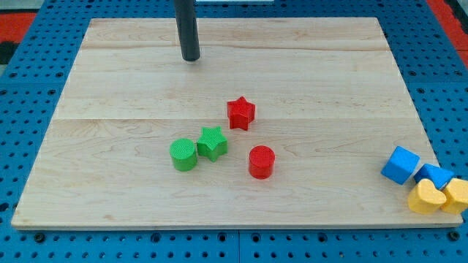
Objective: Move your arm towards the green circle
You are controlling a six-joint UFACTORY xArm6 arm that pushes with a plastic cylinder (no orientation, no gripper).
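Note:
The green circle (183, 155) is a short green cylinder on the wooden board, left of centre toward the view's bottom. A green star (212, 142) touches its right side. My tip (191, 58) is the lower end of the dark rod near the view's top, well above the green circle and slightly to its right, with bare board between them. It touches no block.
A red star (240, 113) sits at the centre and a red cylinder (261, 161) below it. At the board's (110, 88) bottom right corner cluster two blue blocks (400, 165) (436, 176) and two yellow blocks (425, 197) (458, 194). Blue pegboard surrounds the board.

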